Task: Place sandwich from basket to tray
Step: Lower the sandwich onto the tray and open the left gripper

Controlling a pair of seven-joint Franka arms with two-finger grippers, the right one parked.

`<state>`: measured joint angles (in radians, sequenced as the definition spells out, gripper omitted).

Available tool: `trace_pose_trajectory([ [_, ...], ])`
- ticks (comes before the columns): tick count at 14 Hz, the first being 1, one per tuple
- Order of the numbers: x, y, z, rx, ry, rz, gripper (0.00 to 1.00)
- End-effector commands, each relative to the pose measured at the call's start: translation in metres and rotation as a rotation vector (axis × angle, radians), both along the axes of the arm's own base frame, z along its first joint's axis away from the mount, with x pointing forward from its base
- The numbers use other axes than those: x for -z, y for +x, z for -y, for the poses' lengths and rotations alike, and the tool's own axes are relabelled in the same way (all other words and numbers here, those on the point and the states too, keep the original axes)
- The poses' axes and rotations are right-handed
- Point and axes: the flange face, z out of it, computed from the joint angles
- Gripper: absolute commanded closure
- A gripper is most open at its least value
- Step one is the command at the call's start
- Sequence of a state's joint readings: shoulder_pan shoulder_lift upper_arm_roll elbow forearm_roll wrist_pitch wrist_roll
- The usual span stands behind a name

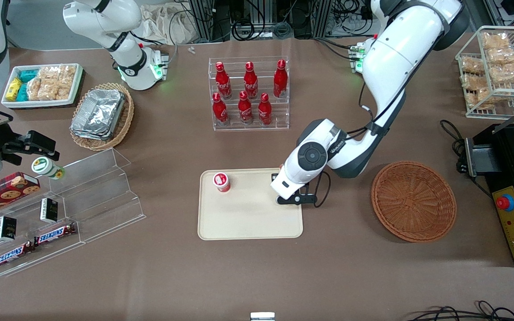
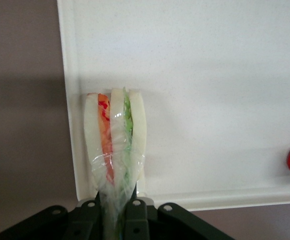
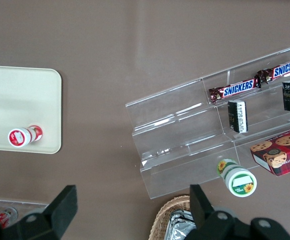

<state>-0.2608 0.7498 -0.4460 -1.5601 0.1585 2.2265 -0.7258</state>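
Closest to the wrist lens, you are looking at the end effector (image 2: 116, 212) pinching the sandwich (image 2: 115, 140) by its gathered plastic wrap, jaws narrowed to nearly touching around that thin twist of film. The wedge is hanging upright over the tray (image 2: 209, 75), just inside the corner of its rim, and appears to be touching or almost touching the tray floor; which one you cannot tell. You are handling something light, soft and easily crushed, with slippery film, so the wrap tail or the bread's flat faces are likely the safest holds. The basket (image 1: 413, 200) is sitting empty on the counter (image 1: 257, 276), toward the working arm's end.
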Motion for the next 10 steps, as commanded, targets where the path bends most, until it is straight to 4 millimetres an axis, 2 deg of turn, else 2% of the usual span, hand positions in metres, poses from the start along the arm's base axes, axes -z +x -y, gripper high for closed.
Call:
trace_pose_trajectory([
  [1, 0.012, 0.007, 0.004, 0.020, 0.000, 0.014, 0.82],
  [2, 0.011, 0.007, 0.004, 0.017, 0.000, 0.015, 0.38],
  [3, 0.007, 0.008, 0.003, 0.022, -0.001, 0.022, 0.02],
  [5, -0.006, 0.013, 0.001, 0.007, -0.001, 0.035, 0.01],
  [8, -0.064, 0.018, -0.014, 0.012, 0.062, 0.020, 0.01],
  [10, -0.106, 0.026, -0.047, -0.013, 0.113, -0.020, 0.01],
])
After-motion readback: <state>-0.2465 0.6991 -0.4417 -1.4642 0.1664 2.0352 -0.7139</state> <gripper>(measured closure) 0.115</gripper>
